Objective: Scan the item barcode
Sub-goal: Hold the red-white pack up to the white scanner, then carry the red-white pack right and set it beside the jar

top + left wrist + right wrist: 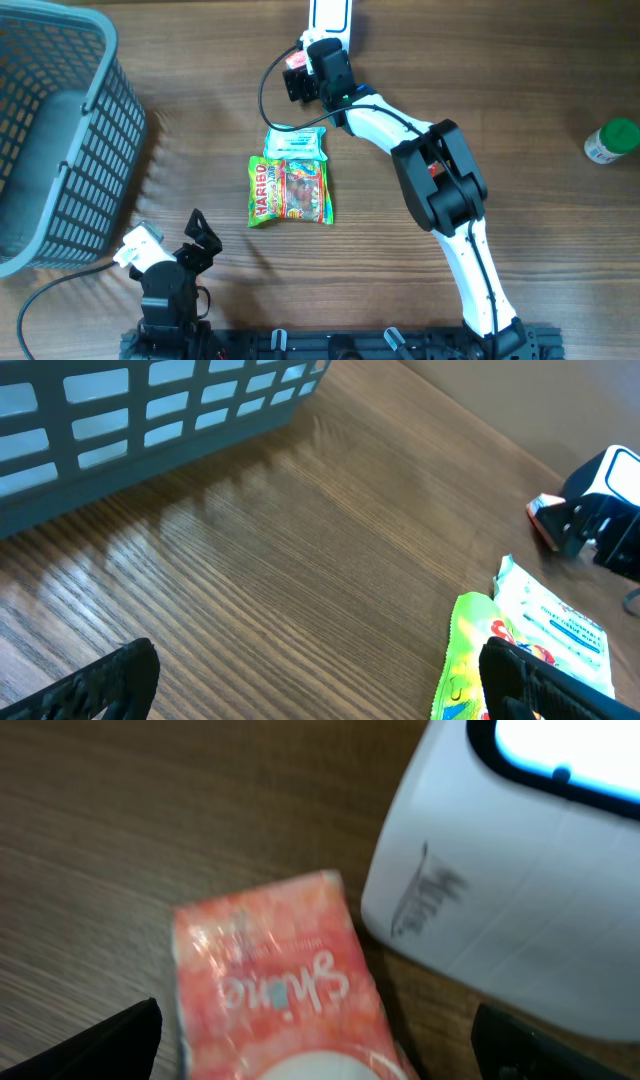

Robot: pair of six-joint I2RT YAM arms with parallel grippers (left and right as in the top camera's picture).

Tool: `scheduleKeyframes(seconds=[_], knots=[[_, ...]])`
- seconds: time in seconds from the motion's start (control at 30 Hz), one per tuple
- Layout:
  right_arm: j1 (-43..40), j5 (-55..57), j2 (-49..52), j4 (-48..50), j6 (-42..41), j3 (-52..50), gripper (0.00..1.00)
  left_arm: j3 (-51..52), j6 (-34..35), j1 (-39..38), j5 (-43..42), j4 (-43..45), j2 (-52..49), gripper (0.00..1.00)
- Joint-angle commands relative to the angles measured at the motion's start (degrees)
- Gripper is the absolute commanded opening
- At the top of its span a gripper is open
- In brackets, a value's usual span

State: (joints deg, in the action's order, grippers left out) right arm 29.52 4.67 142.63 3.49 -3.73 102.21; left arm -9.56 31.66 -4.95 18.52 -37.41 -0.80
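Black fingertips of the right gripper framed the lower corners of its wrist view, spread wide and gripping nothing. A pink packet lay flat on the wooden table between and beneath them, apparently the item to be scanned. Just beside the packet, in the upper right of that frame, stood the white scanner, its lit window cut off by the frame's edge. The packet lay close to its base, seemingly so that a short lift would bring a barcode to the window. No barcode showed on the upturned face, which suggested the packet would need turning. Seen from overhead, that gripper sat at the top centre of the frame, while the left gripper hung at the lower left, its fingers likewise released and empty, well apart from the scanner. A Haribo bag and a pale blue packet touching its upper edge lay mid-frame — likely queued for later — with a grey basket at the upper left, perhaps for scanned goods.
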Motion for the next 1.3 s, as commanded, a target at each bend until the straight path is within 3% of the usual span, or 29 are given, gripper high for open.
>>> scheduleKeyframes(seconds=[0.0, 0.13, 0.2, 0.3, 0.37, 0.6, 0.77, 0.97, 1.1, 1.27], knots=[[-0.7, -1.8, 2.1, -2.0, 0.6, -0.1, 1.0, 0.0, 0.3, 0.2, -0.1, -0.2, 0.5, 1.0], [-0.7, -1.8, 2.3, -3.8, 0.7, -0.1, 0.95, 0.0, 0.3, 0.2, -0.1, -0.2, 0.5, 1.0], [-0.7, -1.8, 2.1, -3.8, 0.3, 0.0, 0.8, 0.0, 0.3, 0.2, -0.1, -0.2, 0.5, 1.0], [-0.7, -1.6, 0.2, -6.4, -2.6, 0.0, 0.41, 0.0, 0.3, 0.2, -0.1, -0.2, 0.5, 1.0], [-0.9, -1.6, -1.8, -8.3, -3.1, 0.0, 0.3, 0.0, 0.3, 0.2, -0.1, -0.2, 0.5, 1.0], [-1.5, 3.1, -14.2, -20.7, -3.9, 0.1, 0.24, 0.0, 0.3, 0.2, -0.1, -0.2, 0.5, 1.0], [-2.1, 16.3, -25.2, -38.7, -3.9, 0.1, 0.21, 0.0, 0.3, 0.2, -0.1, -0.2, 0.5, 1.0], [-8.1, 26.0, -27.7, -55.9, -8.4, -0.2, 0.17, 0.0, 0.3, 0.2, -0.1, -0.2, 0.5, 1.0], [-16.3, 26.4, -27.7, -56.6, -13.6, -3.9, 0.17, 0.0, 0.3, 0.2, -0.1, -0.2, 0.5, 1.0], [-28.8, 24.2, -27.7, -47.7, -17.9, -11.3, 0.24, 0.0, 0.3, 0.2, -0.1, -0.2, 0.5, 1.0]])
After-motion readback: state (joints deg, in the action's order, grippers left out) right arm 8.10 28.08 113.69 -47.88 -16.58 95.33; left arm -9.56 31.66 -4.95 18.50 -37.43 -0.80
